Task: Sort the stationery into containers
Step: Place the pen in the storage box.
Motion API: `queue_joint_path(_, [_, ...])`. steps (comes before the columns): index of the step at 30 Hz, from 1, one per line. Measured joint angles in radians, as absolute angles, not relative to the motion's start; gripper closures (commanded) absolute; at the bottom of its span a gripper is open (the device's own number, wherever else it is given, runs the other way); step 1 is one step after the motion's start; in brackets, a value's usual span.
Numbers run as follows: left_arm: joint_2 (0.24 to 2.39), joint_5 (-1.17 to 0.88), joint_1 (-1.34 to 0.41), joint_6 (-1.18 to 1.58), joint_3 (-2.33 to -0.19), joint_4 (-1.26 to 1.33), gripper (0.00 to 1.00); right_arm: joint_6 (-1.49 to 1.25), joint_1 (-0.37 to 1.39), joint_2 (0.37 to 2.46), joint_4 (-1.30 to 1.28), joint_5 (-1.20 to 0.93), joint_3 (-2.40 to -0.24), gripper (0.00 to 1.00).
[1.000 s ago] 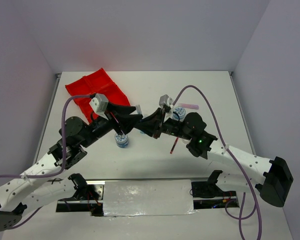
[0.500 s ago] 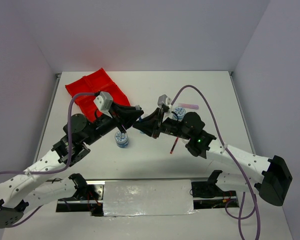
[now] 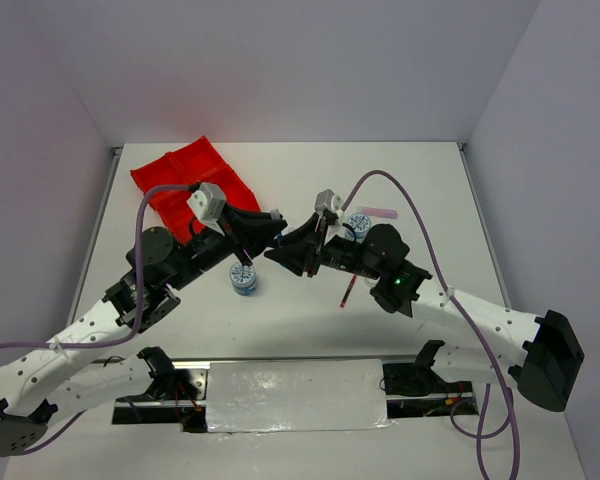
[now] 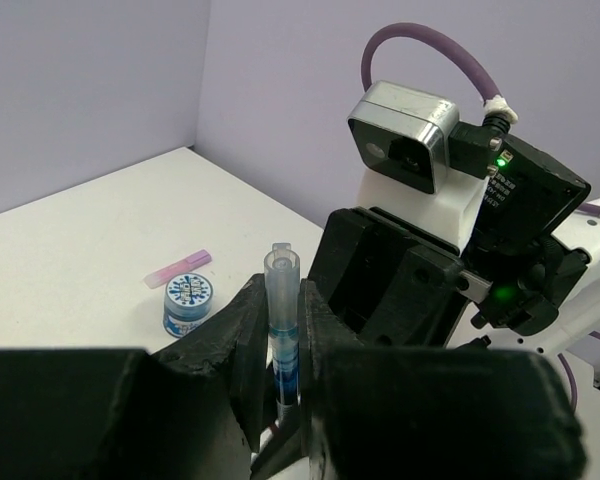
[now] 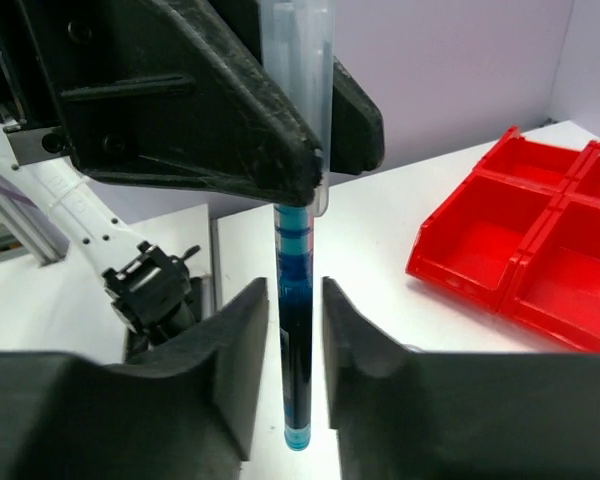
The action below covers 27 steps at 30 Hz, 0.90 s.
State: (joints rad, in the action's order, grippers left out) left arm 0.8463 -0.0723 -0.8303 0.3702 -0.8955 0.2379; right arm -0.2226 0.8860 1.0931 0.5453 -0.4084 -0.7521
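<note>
I see the left jaws clamped tight on the blue pen (image 4: 281,265), holding it off the surface (image 3: 310,170) mid-scene where both arms meet. The right jaws sit either side of the same pen's lower part, close in; I can't tell if they grip it. The red tray (image 3: 185,180) is far left, well apart from the pen. One tub (image 3: 244,281) stands below the left arm. A second tub (image 3: 358,226) is near the pink stick (image 3: 380,212). The red pen (image 3: 348,290) lies by the right arm.

left tool (image 4: 283,312): closed onto blue pen (image 4: 281,268) | right tool (image 5: 296,300): loosened off it
</note>
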Motion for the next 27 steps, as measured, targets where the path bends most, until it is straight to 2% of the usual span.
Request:
queue_joint_path(2, [0.846,-0.072,-0.830,0.369,-0.896,0.237,1.00,-0.222,0.886,1.093,0.546,-0.411,-0.752,0.54])
queue_joint_path(5, [0.847,-0.072,-0.830,0.369,-0.896,0.236,1.00,-0.221,0.888,1.093,0.546,-0.411,-0.752,0.35])
queue_joint_path(7, [0.847,-0.063,-0.830,0.369,-0.896,0.230,1.00,-0.217,0.888,1.093,0.546,-0.411,-0.752,0.29])
queue_joint_path(8, [0.847,-0.055,-0.830,0.369,-0.896,0.226,1.00,-0.216,0.888,1.092,0.546,-0.411,-0.752,0.18])
queue_joint_path(9, [0.847,-0.048,-0.830,0.369,-0.896,0.223,1.00,-0.218,0.888,1.092,0.546,-0.410,-0.752,0.16])
queue_joint_path(10, [0.847,-0.037,-0.830,0.369,-0.896,0.217,1.00,-0.216,0.888,1.091,0.546,-0.408,-0.751,0.01])
queue_joint_path(14, [0.847,0.047,-0.830,0.369,-0.900,0.187,1.00,-0.209,0.888,1.082,0.543,-0.400,-0.751,0.00])
queue_joint_path(21, [0.889,0.316,-0.812,0.370,-1.000,0.107,1.00,-0.160,0.879,1.031,0.477,-0.318,-0.740,0.00])
queue_joint_path(24, [0.942,0.411,-0.741,0.382,-1.047,0.093,1.00,-0.138,0.861,0.972,0.429,-0.263,-0.717,0.00])
queue_joint_path(27, [1.034,0.438,-0.598,0.430,-1.093,0.060,1.00,-0.129,0.819,0.871,0.384,-0.209,-0.705,0.00])
